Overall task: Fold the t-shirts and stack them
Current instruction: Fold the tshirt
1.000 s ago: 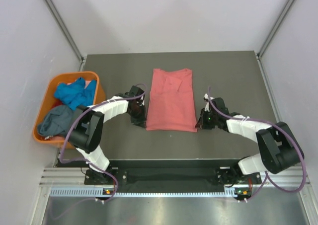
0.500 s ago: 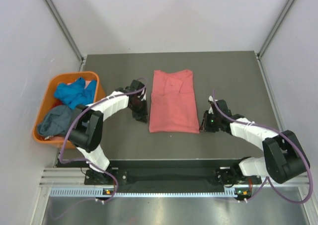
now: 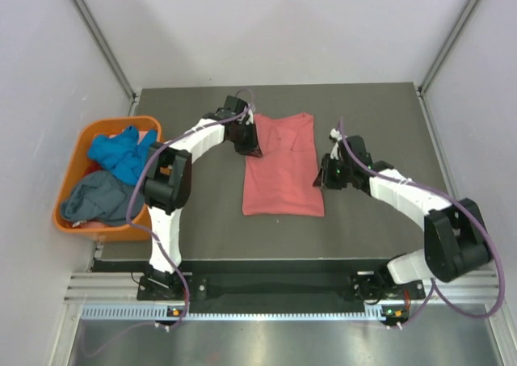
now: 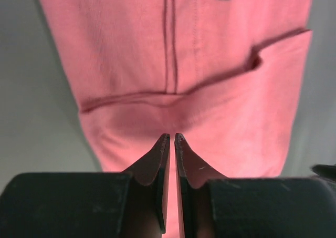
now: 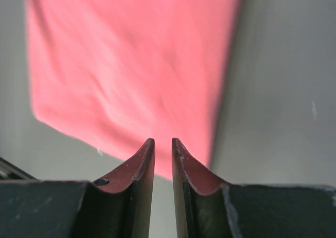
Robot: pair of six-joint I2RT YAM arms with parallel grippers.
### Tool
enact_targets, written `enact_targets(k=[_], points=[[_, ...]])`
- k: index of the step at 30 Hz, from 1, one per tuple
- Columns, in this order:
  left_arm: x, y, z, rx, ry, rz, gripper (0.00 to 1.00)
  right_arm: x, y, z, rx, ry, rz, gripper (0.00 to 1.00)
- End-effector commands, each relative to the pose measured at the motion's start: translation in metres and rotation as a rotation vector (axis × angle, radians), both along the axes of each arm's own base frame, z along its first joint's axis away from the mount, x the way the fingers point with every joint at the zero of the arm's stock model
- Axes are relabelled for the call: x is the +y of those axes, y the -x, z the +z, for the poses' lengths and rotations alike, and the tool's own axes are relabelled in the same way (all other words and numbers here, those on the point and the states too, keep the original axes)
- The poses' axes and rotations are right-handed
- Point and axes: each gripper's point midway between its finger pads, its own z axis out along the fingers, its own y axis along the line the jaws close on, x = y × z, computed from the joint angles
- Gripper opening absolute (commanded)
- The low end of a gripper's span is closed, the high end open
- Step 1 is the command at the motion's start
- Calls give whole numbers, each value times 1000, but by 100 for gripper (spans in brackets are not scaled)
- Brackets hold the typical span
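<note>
- Top external view: the salmon-pink t-shirt [image 3: 281, 172] lies flat at mid-table [image 3: 380, 124], folded into a long narrow panel with its collar end farthest from my bases
- My left gripper [image 3: 255, 149] hangs over the left edge of that shirt, a little beyond halfway up toward the collar, with the arm stretched well forward
- My right gripper [image 3: 323, 179] sits just beside the shirt's right edge, about halfway along its length
- Left wrist view: my two fingers [image 4: 152, 162] stand a hair apart, a thin slit between the tips; nothing is pinched, and pink cloth with a double seam and a folded-over flap fills the scene below them
- Right wrist view: these fingers [image 5: 191, 167] show a slightly wider gap and hold nothing; the blurred pink cloth lies ahead, its edge running down toward the tips, with bare grey table to the right
- Off the table's left side, the orange tub [image 3: 121, 123] holds the bright blue t-shirt [image 3: 117, 152] crumpled on top and the slate grey-blue t-shirt [image 3: 93, 196] bunched at its near end, both well apart from my grippers
</note>
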Motion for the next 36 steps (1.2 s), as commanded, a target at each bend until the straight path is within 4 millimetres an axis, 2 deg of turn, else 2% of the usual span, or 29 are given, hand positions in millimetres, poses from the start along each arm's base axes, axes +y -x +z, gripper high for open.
enact_targets(k=[1, 2, 3, 4, 5, 6, 8, 9, 10, 11, 12, 14, 17, 19, 21, 23, 28, 30, 31, 32, 33, 34, 35, 36], points=[[-13, -21, 3, -65, 41, -25, 13, 38, -46, 38, -115, -94, 107, 20], [-12, -26, 1, -69, 30, -18, 13, 52, -59, 56, -140, -140, 144, 20], [-10, -29, -2, -78, 20, -22, 13, 60, -65, 43, -103, -147, 166, 20], [-8, -32, -10, -81, 6, -17, 13, 68, -72, 44, -100, -168, 184, 20], [-7, -38, -11, -107, 4, -14, 13, 78, -82, 54, -116, -202, 211, 20], [-4, -41, -18, -109, -8, -10, 13, 83, -88, 37, -72, -201, 219, 20], [4, -49, -21, -114, -29, 18, 13, 95, -102, 37, -69, -225, 241, 20], [6, -50, -24, -106, -37, 23, 13, 97, -106, 18, -31, -215, 237, 20], [8, -51, -24, -109, -42, 28, 13, 99, -110, 12, -21, -211, 234, 20], [11, -52, -24, -115, -53, 35, 13, 99, -117, 9, -22, -204, 226, 19], [12, -52, -24, -115, -59, 35, 13, 98, -119, -8, 6, -188, 218, 19], [13, -51, -24, -113, -68, 35, 14, 89, -126, -26, 15, -139, 184, 19], [16, -52, -20, -133, -85, 32, 14, 66, -139, -37, 5, -72, 108, 19], [17, -54, -19, -136, -90, 31, 14, 64, -141, -31, -6, -70, 105, 19], [20, -58, -16, -147, -113, 32, 14, 64, -138, -25, -12, -71, 115, 20], [23, -62, -11, -158, -131, 30, 15, 65, -137, -9, -36, -86, 124, 20], [35, -77, 20, -234, -165, 67, 16, 56, -121, 15, -36, -68, 100, 21], [39, -78, 36, -251, -166, 78, 16, 48, -109, 11, -5, -55, 75, 23], [40, -75, 41, -247, -163, 84, 16, 44, -105, 21, -16, -51, 60, 24], [40, -66, 51, -232, -154, 79, 17, 40, -97, 21, 6, -47, 41, 26], [38, -55, 50, -205, -138, 65, 18, 33, -84, 13, 39, -34, 25, 30], [34, -44, 51, -178, -106, 45, 19, 30, -77, 25, 19, -39, 11, 32], [34, -31, 61, -172, -88, 37, 22, 26, -68, 23, 42, -39, -11, 34], [38, -10, 45, -103, -96, 29, 23, 17, -51, 11, 82, -22, -30, 37]])
